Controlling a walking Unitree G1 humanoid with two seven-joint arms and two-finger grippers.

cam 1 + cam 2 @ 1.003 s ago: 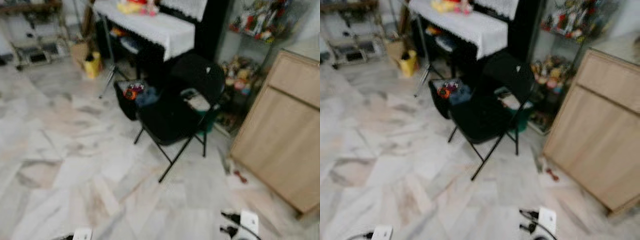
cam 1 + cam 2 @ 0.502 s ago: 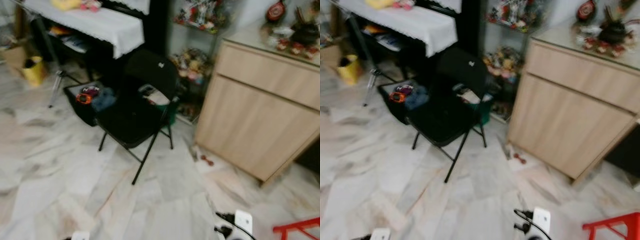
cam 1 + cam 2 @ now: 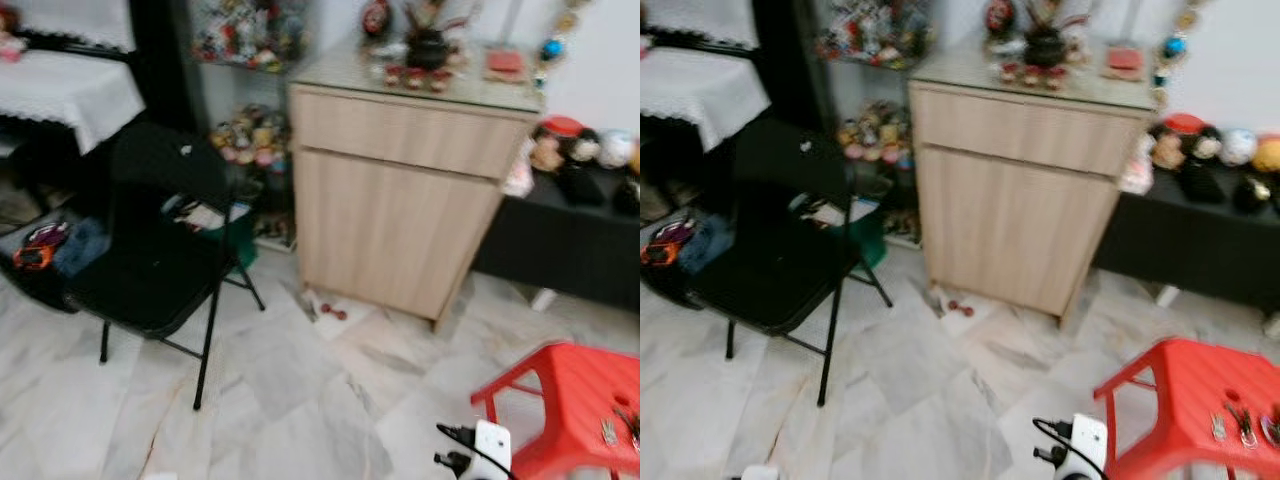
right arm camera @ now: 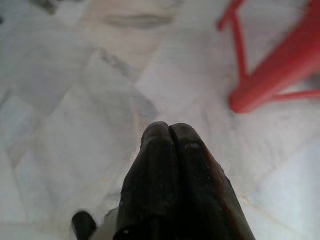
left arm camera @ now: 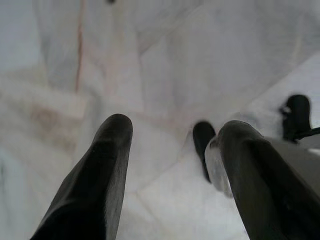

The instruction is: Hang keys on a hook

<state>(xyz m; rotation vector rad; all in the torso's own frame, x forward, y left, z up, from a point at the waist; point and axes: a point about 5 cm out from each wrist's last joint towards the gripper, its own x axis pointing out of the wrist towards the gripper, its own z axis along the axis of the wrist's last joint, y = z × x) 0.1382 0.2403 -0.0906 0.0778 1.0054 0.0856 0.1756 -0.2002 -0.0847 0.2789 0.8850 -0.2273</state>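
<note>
the keys [image 3: 1240, 425] lie on the red stool [image 3: 1185, 385] at the robot's lower right, a small metal cluster near the seat's far right edge; nothing holds them. no hook can be made out, though some ornaments hang on the wall by the cabinet [image 3: 395, 190] and are too blurred to read. against the frames of a second and half a second ago, the whole picture has slid: the black chair [image 3: 160, 265], then in the middle, now sits at the left, the cabinet has come to the centre, and the stool, barely a corner half a second ago, now shows most of its seat. that is the camera turning to the right, not the furniture moving. for the task this likely means the robot is in the search-and-approach step and has just brought the keys into sight; picking them up is not yet begun. the left gripper [image 5: 170, 145] hangs over the marble floor [image 3: 300, 400] with its fingers spread and nothing between them. the right gripper [image 4: 170, 132] hangs low too, fingers pressed together on nothing, with a stool leg just beyond it.
</note>
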